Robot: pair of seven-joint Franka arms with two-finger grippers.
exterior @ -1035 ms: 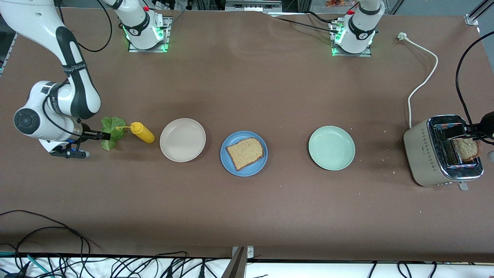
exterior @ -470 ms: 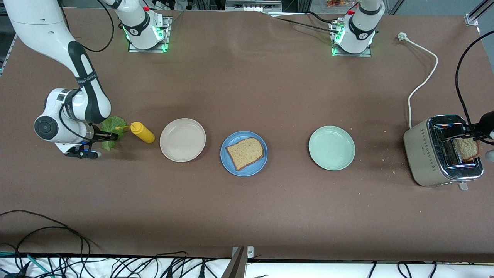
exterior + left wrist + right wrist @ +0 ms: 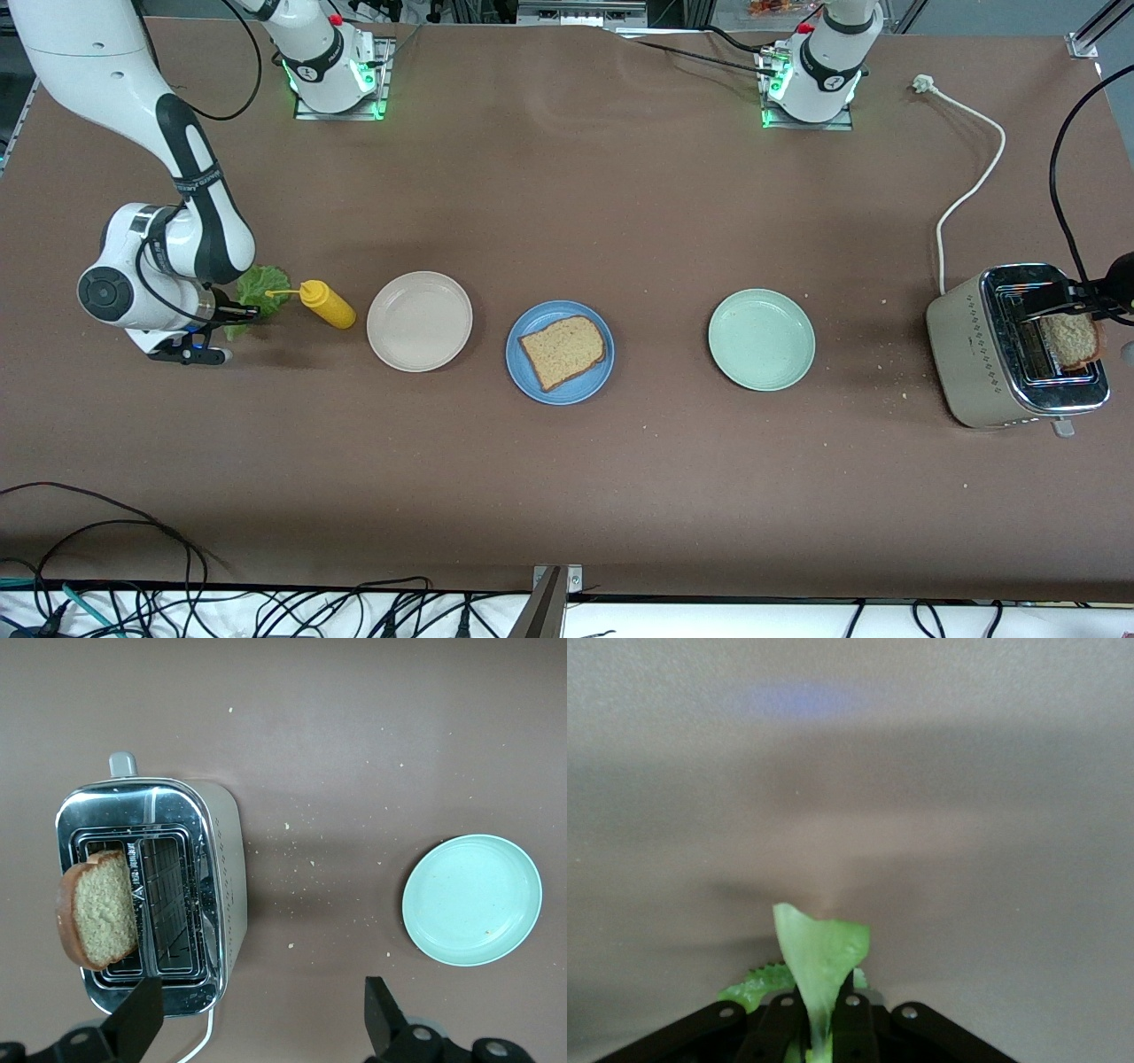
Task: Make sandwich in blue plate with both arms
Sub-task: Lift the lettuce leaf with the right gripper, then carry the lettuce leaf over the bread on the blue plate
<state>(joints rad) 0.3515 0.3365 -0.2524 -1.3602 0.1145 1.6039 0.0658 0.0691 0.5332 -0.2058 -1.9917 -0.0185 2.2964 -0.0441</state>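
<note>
One bread slice (image 3: 564,350) lies flat on the blue plate (image 3: 580,386) in the middle of the table. A second bread slice (image 3: 1072,339) (image 3: 97,921) stands tilted in a slot of the toaster (image 3: 992,354) (image 3: 221,859). My left gripper (image 3: 261,1019) (image 3: 1076,297) hangs open over the toaster, holding nothing. At the right arm's end of the table, my right gripper (image 3: 241,311) (image 3: 818,1028) is shut on the green lettuce leaf (image 3: 261,285) (image 3: 819,961), pinched between its fingers low over the table.
A yellow squeeze bottle (image 3: 326,303) lies right beside the lettuce. A beige plate (image 3: 419,321) sits between the bottle and the blue plate. A pale green plate (image 3: 761,339) (image 3: 472,900) sits between the blue plate and the toaster. The toaster's white cord (image 3: 970,190) trails toward the bases.
My right arm slid toward the lettuce, and its fingers went from open to shut on the leaf, which bunched up a little. The left arm has not moved.
</note>
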